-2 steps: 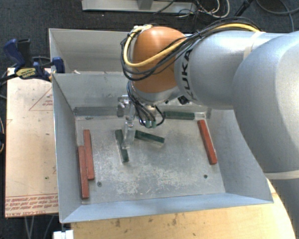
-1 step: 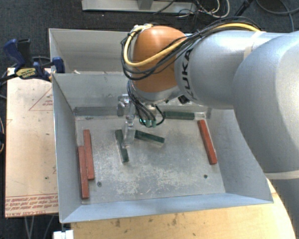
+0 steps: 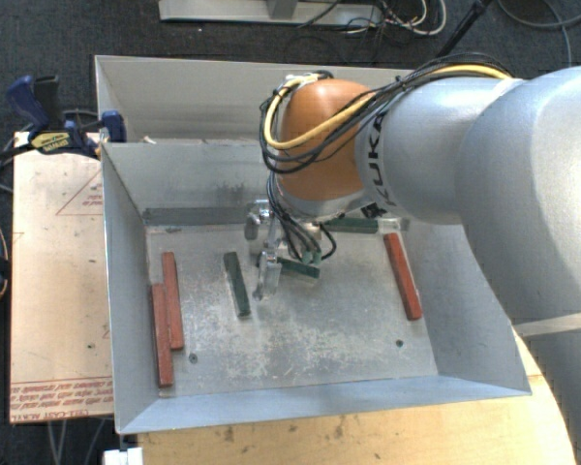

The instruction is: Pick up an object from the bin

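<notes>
grey metal bin [image 3: 126, 260] floor has a dark green stick [image 3: 237, 284] lying far-to-near just left of the claw [image 3: 268, 277], a short green block [image 3: 302, 269] sits just right of it, and i cannot tell if the claw is spread or pinching.

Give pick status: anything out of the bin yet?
Done: the gripper is low in the bin, near its middle. In hand: it sits between a dark green stick and a shorter green stick; no grasp is visible. Left: grip one and lift it out.
</notes>
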Robot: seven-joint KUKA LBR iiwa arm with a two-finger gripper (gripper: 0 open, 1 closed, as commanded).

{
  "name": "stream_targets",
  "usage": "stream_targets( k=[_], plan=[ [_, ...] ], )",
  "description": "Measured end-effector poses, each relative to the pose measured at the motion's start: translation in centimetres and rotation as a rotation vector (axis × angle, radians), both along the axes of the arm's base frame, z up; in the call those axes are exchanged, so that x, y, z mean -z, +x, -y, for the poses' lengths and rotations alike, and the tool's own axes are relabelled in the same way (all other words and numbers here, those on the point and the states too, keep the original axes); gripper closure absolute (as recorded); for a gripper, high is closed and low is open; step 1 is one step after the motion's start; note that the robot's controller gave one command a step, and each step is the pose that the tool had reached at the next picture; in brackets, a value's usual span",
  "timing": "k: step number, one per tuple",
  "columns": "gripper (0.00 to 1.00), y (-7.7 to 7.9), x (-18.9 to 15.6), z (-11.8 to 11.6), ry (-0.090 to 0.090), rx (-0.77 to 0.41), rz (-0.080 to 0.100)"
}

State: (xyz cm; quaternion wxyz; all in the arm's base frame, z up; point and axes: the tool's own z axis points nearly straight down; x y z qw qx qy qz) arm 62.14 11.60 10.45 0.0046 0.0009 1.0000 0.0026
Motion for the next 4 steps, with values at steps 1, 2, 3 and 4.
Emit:
stream_targets(
  k=[1, 2, 3, 4],
  plan=[
    [0.00, 2.0, 3.1, 2.0, -0.007, -0.028, -0.010],
    [1.00, 2.2, 1.9, 4.0, -0.003, 0.285, -0.008],
    [1.00, 2.2, 1.9, 4.0, -0.002, 0.285, -0.008],
    [1.00, -1.0, -10.6, 2.8, -0.003, 0.273, -0.008]
  ],
)
